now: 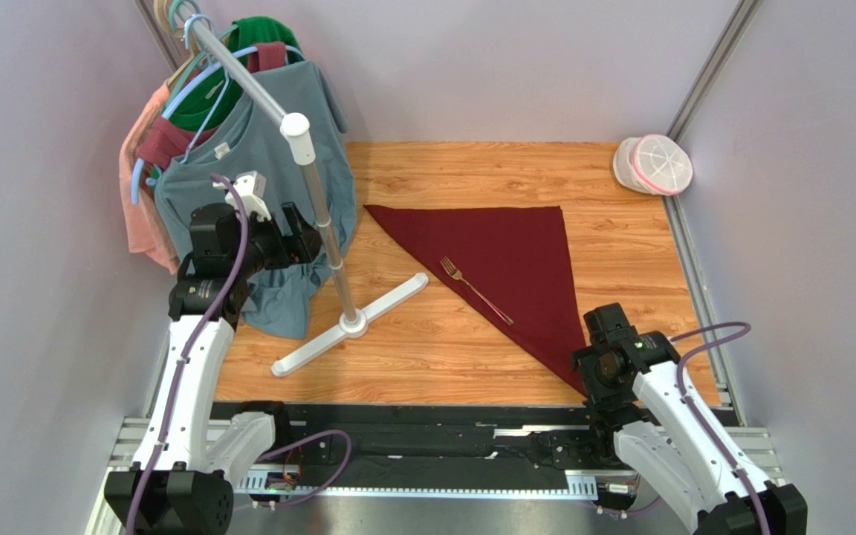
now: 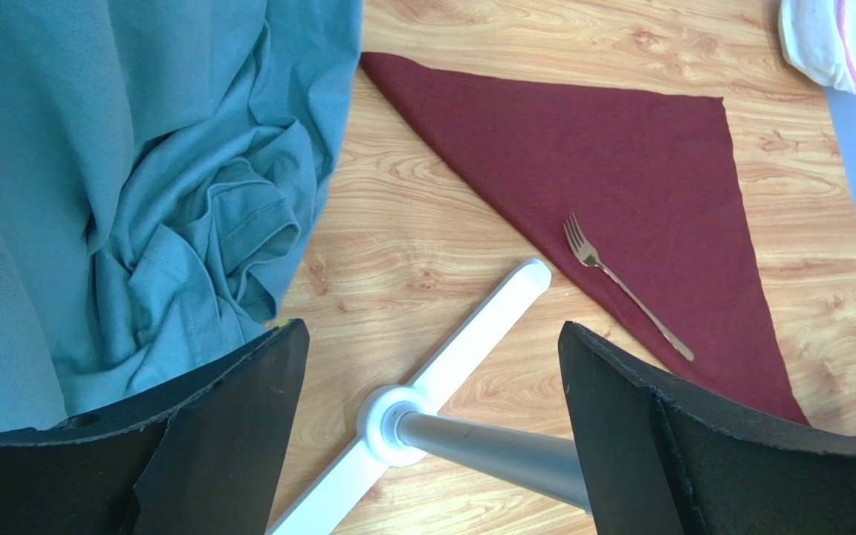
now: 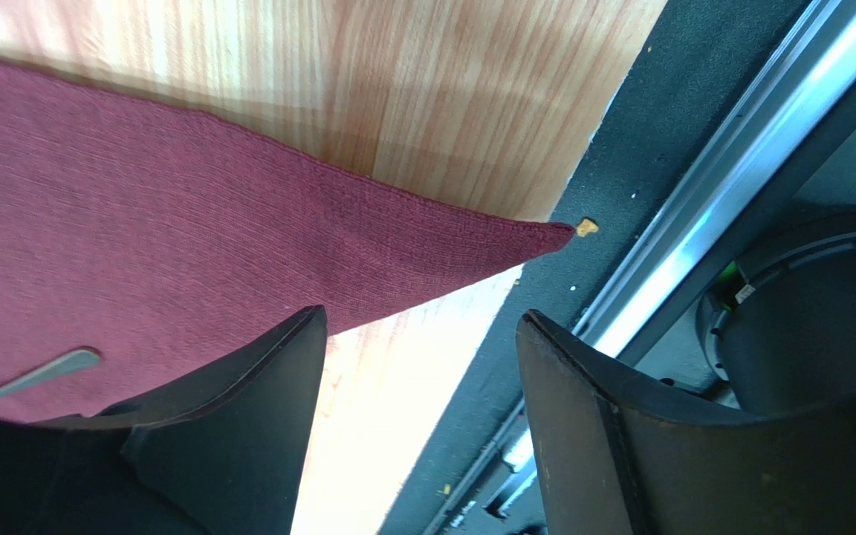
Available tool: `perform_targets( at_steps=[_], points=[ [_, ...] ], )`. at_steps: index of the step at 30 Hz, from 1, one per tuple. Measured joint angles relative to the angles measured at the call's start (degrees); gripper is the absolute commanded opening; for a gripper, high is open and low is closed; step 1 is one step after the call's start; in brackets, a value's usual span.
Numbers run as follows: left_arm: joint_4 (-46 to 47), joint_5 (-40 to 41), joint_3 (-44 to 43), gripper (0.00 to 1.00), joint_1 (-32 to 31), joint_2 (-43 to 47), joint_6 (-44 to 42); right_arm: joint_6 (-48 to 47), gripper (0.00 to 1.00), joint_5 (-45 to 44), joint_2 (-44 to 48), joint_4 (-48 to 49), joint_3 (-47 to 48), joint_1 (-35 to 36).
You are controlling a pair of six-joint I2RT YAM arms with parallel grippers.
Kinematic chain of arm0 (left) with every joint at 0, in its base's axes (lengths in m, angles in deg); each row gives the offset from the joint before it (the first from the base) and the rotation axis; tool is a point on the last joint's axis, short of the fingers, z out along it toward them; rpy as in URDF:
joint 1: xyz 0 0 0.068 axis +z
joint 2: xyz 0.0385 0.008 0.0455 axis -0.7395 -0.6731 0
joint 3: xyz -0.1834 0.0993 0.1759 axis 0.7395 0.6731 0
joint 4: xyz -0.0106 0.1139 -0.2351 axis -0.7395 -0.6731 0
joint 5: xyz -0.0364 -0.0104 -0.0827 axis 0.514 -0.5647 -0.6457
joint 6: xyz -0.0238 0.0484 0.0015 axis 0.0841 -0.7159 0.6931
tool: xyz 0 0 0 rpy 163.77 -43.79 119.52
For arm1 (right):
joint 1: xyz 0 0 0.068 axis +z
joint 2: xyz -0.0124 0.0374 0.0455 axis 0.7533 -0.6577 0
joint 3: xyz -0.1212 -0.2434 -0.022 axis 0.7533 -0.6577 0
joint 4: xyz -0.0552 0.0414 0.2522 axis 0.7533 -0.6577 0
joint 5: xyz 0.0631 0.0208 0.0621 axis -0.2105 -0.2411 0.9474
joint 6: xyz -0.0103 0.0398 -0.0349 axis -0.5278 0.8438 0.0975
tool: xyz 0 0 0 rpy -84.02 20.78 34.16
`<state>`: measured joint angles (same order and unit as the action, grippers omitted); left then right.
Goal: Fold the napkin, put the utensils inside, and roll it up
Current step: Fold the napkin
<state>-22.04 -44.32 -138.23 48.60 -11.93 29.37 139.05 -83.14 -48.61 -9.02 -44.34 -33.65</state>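
The dark red napkin (image 1: 505, 262) lies flat on the wooden table, folded into a triangle, and shows in the left wrist view as well (image 2: 622, 167). A slim metal fork (image 1: 475, 290) rests on it near its left edge, tines toward the back (image 2: 626, 285). My right gripper (image 1: 598, 354) hovers open over the napkin's near corner (image 3: 488, 240), and nothing is between its fingers (image 3: 419, 315). The fork's handle tip (image 3: 42, 373) peeks beside its left finger. My left gripper (image 1: 301, 240) is open and empty by the rack pole, over the white base (image 2: 433, 328).
A clothes rack with a white T-shaped base (image 1: 349, 323) and grey pole (image 1: 326, 223) stands left of the napkin, hung with a teal shirt (image 1: 254, 167) and other garments. A white round container (image 1: 654, 164) sits at the back right. A black rail (image 1: 455, 429) borders the near edge.
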Motion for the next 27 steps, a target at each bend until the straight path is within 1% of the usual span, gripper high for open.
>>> perform_targets(
  at_steps=[4,14,20,27],
  points=[
    [0.0,-0.1,0.0,0.92,0.0,0.0,0.0,2.3,0.64,-1.1,0.2,-0.4,0.0,0.0],
    [0.0,-0.1,0.0,0.92,0.0,0.0,0.0,6.8,0.59,-2.1,-4.5,-0.8,-0.3,0.0],
    [0.0,-0.2,0.0,0.92,0.0,0.0,0.0,8.4,0.5,-2.3,-8.0,0.5,-1.3,0.0],
    [0.0,-0.2,0.0,0.92,0.0,-0.3,0.0,9.3,0.44,-2.6,-11.3,2.5,-1.6,0.0]
  ],
)
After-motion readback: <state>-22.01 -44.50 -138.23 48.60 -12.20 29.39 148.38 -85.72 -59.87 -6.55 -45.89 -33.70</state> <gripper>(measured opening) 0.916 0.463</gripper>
